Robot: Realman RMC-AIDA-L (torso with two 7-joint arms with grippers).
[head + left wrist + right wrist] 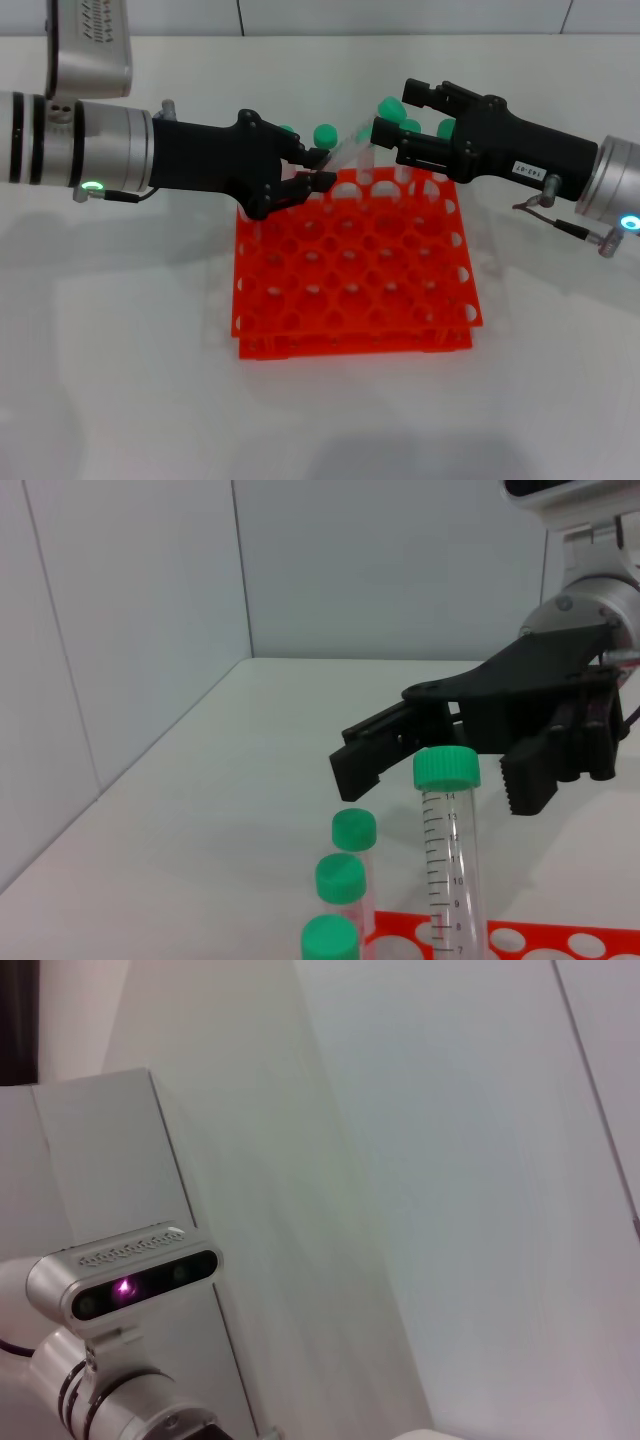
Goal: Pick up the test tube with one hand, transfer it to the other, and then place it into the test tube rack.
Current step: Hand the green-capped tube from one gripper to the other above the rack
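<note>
The left gripper (312, 180) grips the test tube (449, 855) low, above the test tube rack (350, 265), leaving its cap free for the right gripper (440, 768), whose jaws gape around it.

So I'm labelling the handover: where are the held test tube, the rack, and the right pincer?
test tube (447, 769): left wrist view, green cap.
test tube rack (352, 300): head view, orange top grid.
right pincer (440, 773): left wrist view, between fingertips.

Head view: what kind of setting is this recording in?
Probably a lab-style test bench: an orange test tube rack on a plain white table, green-capped tubes standing in its back row, and bare pale wall panels. The left gripper holds a test tube toward the open right gripper.
</note>
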